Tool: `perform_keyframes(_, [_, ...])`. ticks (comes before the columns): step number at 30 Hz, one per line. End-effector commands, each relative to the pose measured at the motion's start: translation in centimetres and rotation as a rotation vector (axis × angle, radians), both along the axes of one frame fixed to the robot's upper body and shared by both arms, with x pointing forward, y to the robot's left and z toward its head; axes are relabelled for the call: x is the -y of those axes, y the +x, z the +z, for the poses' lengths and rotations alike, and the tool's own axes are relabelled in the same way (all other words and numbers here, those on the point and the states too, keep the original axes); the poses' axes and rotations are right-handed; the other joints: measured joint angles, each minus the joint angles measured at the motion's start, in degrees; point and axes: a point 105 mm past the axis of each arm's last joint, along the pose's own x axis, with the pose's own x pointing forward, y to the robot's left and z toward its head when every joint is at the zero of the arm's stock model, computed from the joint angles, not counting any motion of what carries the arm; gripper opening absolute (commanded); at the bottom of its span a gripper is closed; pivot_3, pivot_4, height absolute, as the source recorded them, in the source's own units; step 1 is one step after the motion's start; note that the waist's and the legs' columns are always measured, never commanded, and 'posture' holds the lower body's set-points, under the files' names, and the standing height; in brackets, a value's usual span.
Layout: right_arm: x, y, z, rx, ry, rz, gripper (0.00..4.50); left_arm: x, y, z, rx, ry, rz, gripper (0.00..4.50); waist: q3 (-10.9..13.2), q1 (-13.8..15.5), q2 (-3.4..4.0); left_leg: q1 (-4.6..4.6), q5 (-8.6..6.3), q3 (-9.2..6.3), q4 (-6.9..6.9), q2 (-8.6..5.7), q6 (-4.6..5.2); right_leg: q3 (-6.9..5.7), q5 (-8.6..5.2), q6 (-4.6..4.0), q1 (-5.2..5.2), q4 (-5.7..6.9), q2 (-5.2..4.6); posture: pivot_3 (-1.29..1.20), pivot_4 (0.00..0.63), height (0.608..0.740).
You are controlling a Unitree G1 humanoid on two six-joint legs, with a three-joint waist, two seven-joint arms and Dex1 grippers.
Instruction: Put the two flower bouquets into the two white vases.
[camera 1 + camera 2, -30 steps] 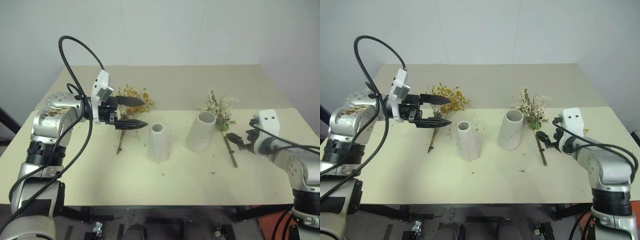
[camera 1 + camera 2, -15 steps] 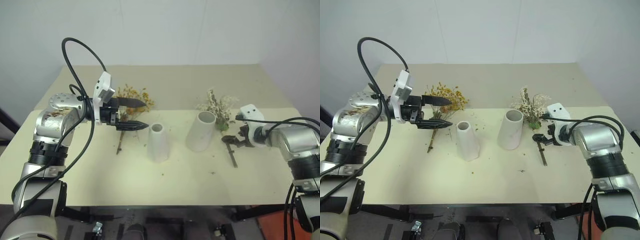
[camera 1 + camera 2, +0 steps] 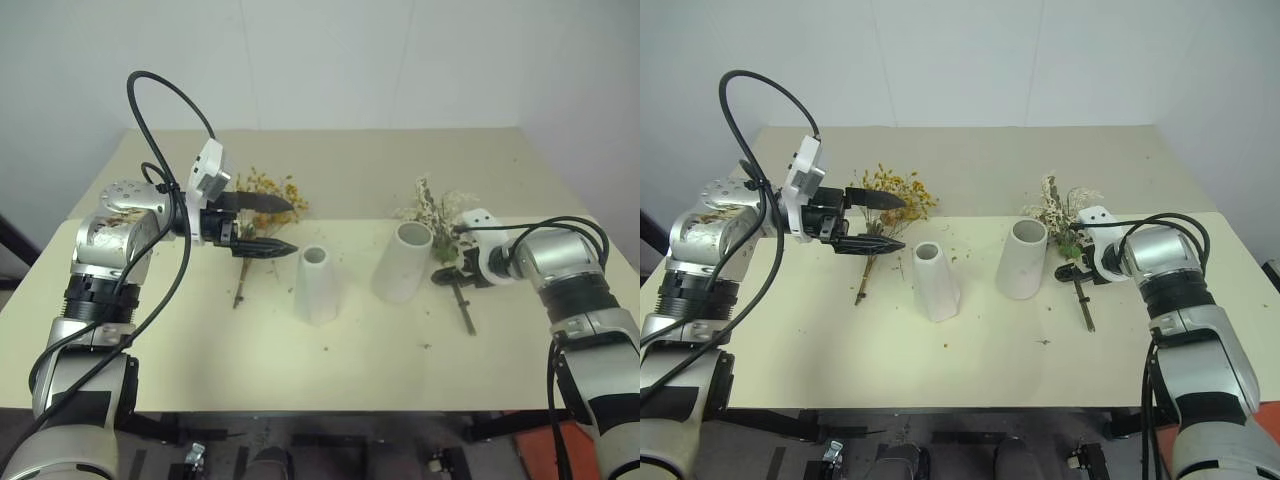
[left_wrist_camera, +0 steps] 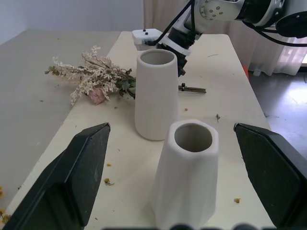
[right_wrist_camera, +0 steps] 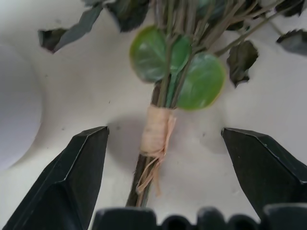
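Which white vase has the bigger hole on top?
The rounder vase, next to the white-cream bouquet. Its mouth is wide and round; the faceted vase has a small one.

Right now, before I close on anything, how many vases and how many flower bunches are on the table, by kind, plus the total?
Matte white vases: 2, the narrow faceted white vase and the wider round-mouthed white vase, both upright and without flowers.
Flower bouquets: 2, the yellow-orange dried bunch and the white-cream bunch with green leaves, both lying on the beige table.
Total: 4
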Motion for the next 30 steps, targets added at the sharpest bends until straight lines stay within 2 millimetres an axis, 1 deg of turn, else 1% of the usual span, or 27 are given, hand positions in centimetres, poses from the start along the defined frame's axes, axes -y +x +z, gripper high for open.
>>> perform_keyframes(1, [0.2, 0.3, -0.3, 0.004, -0.007, -0.003, 3.31, 0.4, -0.2, 1.5, 0.065, 0.0, -0.034, 4.5, 0.0, 0.0, 0.0, 0.01, 0.0, 0.0, 0.01, 0.0, 0.0, 0.0, 0.0, 0.0, 0.0, 0.01, 0.0, 0.0, 0.15, 0.74])
perform_keyframes(5, [0.2, 0.3, -0.5, 0.004, -0.007, -0.011, 2.1, 0.5, -0.2, 1.5, 0.06, -0.006, -0.045, 4.5, 0.0, -0.2, 0.0, 0.08, 0.0, 0.0, 0.01, 0.01, 0.0, 0.0, 0.0, 0.0, 0.05, 0.05, 0.02, 0.0, 0.15, 0.74])
perform_keyframes(6, [0.1, 0.3, -0.6, 0.005, -0.005, -0.014, 1.7, 0.5, -0.2, 1.6, 0.061, -0.011, -0.046, 4.5, 0.0, -0.2, 0.0, 0.09, 0.0, 0.0, 0.01, 0.01, 0.0, 0.0, 0.0, 0.0, 0.05, 0.05, 0.02, 0.0, 0.15, 0.74])
perform_keyframes(10, [0.6, 0.3, -0.3, 0.03, 0.024, -0.07, 0.47, 0.7, 0.1, 2.0, 0.069, -0.04, -0.037, 4.5, 0.0, -0.2, 0.0, 0.07, 0.0, 0.0, 0.01, 0.02, 0.0, 0.01, 0.0, 0.0, 0.05, 0.05, 0.02, 0.0, 0.15, 0.74])
perform_keyframes(11, [0.7, 0.3, -0.2, 0.035, 0.029, -0.081, 0.22, 0.7, 0.1, 2.0, 0.069, -0.043, -0.035, 4.5, 0.0, -0.2, 0.0, 0.07, 0.0, -0.01, 0.01, 0.02, 0.0, 0.0, 0.0, 0.0, 0.05, 0.05, 0.02, 0.0, 0.15, 0.74])
perform_keyframes(13, [1.1, 0.4, 0.3, 0.065, 0.053, -0.133, 0.22, 0.7, 0.1, 2.0, 0.07, -0.043, -0.037, 4.5, 0.0, -0.2, 0.0, 0.07, 0.0, -0.01, 0.01, 0.01, 0.0, 0.0, 0.0, 0.0, 0.05, 0.05, 0.02, 0.0, 0.15, 0.74])
perform_keyframes(17, [2.3, 0.9, 2.7, 0.173, 0.175, -0.284, 0.22, 0.9, 0.1, 2.3, 0.072, -0.063, -0.04, 4.5, 0.0, 0.0, 0.0, 0.05, 0.0, -0.01, 0.01, 0.0, 0.0, 0.01, 0.01, -0.01, 0.03, 0.07, 0.0, 0.0, 0.15, 0.74])
perform_keyframes(20, [3.5, 1.3, 5.1, 0.36, 0.241, -0.36, 0.22, 1.0, 0.1, 2.5, 0.08, -0.069, -0.04, 4.5, 0.0, 0.1, 0.0, -0.05, 0.01, -0.02, 0.01, -0.01, 0.01, 0.01, 0.01, -0.01, -0.06, 0.07, -0.02, 0.0, 0.15, 0.74])
perform_keyframes(22, [3.7, 1.1, 7.2, 0.519, 0.272, -0.347, 0.22, 1.1, 0.2, 2.7, 0.085, -0.076, -0.042, 4.5, 0.0, 0.1, 0.0, -0.14, 0.01, -0.02, 0.0, -0.01, 0.01, 0.01, 0.01, -0.01, -0.16, 0.07, -0.03, 0.0, 0.15, 0.74])
perform_keyframes(24, [3.6, 0.7, 8.6, 0.618, 0.293, -0.331, 0.22, 1.2, 0.2, 2.9, 0.09, -0.081, -0.044, 4.5, 0.0, 0.1, 0.0, -0.22, 0.01, -0.02, 0.0, -0.02, 0.01, 0.01, 0.01, -0.01, -0.24, 0.09, -0.03, 0.0, 0.15, 0.74])
perform_keyframes(27, [3.0, -0.1, 10.8, 0.799, 0.315, -0.278, 0.22, 1.3, 0.2, 3.3, 0.099, -0.089, -0.046, 4.5, 0.0, 0.0, 0.0, -0.26, 0.01, 0.0, 0.0, -0.04, 0.01, 0.02, 0.01, 0.0, -0.29, 0.11, -0.04, 0.0, 0.15, 0.74])
perform_keyframes(30, [2.2, -0.9, 13.2, 0.943, 0.408, -0.232, 0.22, 1.3, 0.2, 3.5, 0.1, -0.09, -0.05, 4.5, 0.0, -0.3, 0.0, -0.24, 0.01, 0.01, 0.0, -0.03, 0.02, 0.04, 0.01, 0.0, -0.32, 0.13, -0.03, 0.0, 0.15, 0.74])
